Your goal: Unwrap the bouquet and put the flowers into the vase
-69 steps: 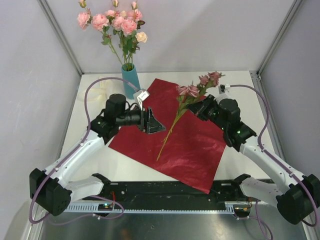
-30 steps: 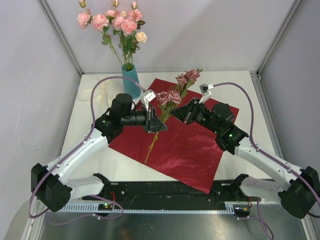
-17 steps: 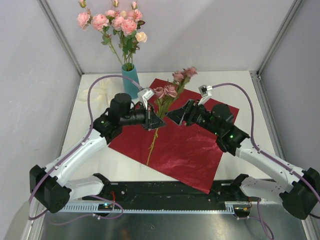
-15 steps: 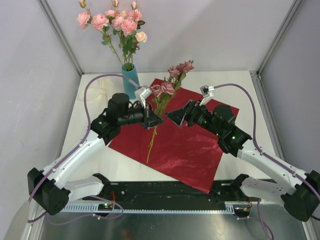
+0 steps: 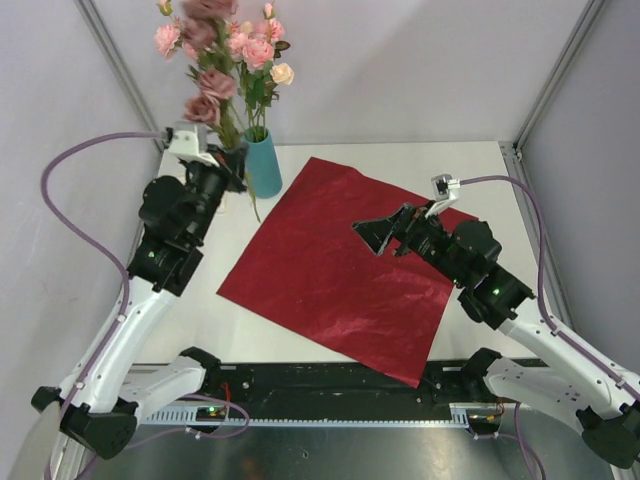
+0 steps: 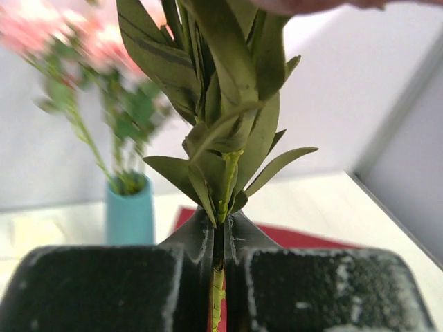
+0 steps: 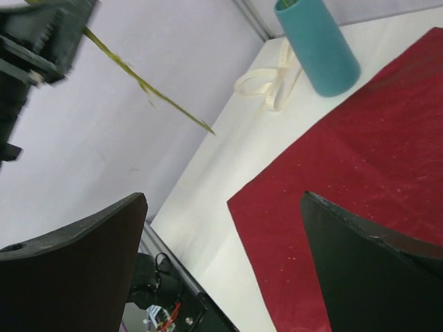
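Left gripper [image 5: 228, 160] clamped, raised; right gripper [image 5: 385, 237] spread.

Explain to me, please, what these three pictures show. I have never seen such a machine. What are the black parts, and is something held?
You see two robot arms fixed to the near edge of a white table. One picture looks down from above; the other two come from small cameras on the arms' wrists, so the black shapes at the bottom are each arm's own fingers.

The left gripper is shut on the green stem of a mauve rose, held up beside the teal vase, which already contains pink flowers. The left wrist picture shows that stem pinched between the fingers.

The right gripper is open and empty, above the dark red wrapping paper spread flat on the table. A cream ribbon lies beside the vase.
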Tool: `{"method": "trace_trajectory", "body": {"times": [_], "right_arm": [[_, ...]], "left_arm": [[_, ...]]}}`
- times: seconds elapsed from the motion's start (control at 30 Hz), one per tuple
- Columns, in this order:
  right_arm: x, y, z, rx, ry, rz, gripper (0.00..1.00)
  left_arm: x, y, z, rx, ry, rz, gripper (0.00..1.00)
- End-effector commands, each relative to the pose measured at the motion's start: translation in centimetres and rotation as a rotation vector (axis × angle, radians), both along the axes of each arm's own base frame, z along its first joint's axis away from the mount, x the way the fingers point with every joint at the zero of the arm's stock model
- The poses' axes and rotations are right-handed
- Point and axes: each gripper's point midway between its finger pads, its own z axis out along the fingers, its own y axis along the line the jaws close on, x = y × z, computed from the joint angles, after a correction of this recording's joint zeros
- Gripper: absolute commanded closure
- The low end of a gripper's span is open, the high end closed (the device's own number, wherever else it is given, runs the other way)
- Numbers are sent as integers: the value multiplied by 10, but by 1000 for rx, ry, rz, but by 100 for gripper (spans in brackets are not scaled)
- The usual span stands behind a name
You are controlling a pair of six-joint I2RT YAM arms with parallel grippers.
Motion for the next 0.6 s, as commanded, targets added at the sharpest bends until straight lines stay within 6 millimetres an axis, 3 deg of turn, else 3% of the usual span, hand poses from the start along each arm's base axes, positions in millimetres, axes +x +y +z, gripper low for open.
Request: {"method": "trace_trajectory", "body": {"times": [0.0, 0.1, 0.33, 0.57], "right_arm": [[8, -19, 19, -11, -52, -95, 1], [11, -24, 12, -40, -41, -115, 1], [19, -34, 12, -54, -52, -142, 1], [27, -35, 6, -66, -36, -141, 1]], "left_arm": [[23, 56, 86, -18, -268, 274, 100], [46, 68, 108, -7, -317, 327, 100], [94, 75, 133, -25, -417, 337, 100], [141, 63, 128, -41, -403, 292, 100]]}}
